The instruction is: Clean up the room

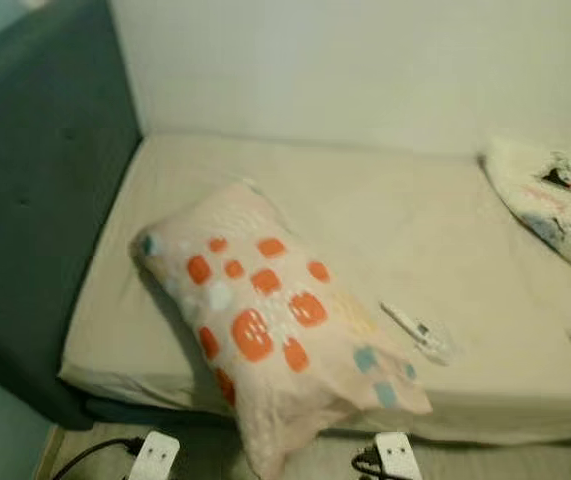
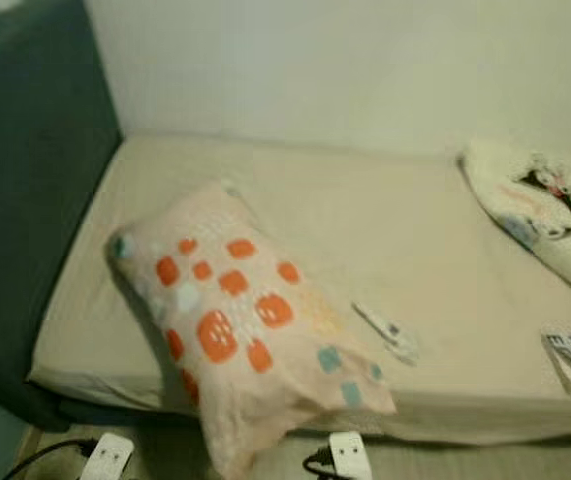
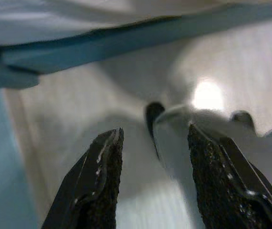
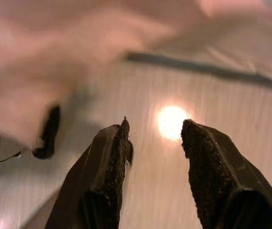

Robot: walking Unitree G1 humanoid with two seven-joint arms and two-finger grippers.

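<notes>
left tool [image 3: 152, 183] apart, right tool [image 4: 155, 176] apart, empty

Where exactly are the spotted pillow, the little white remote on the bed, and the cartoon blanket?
spotted pillow [image 1: 265, 320], left eye view, on its patterned middle.
white remote [image 1: 417, 332], left eye view, on its body.
cartoon blanket [image 2: 540, 205], right eye view, on its printed fold.

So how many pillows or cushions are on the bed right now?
1. A spotted pillow lies near the front edge, its corner hanging over the bed. A white cartoon-print blanket sits at the right, partly cut off by the frame, so more may lie beyond it.
</notes>
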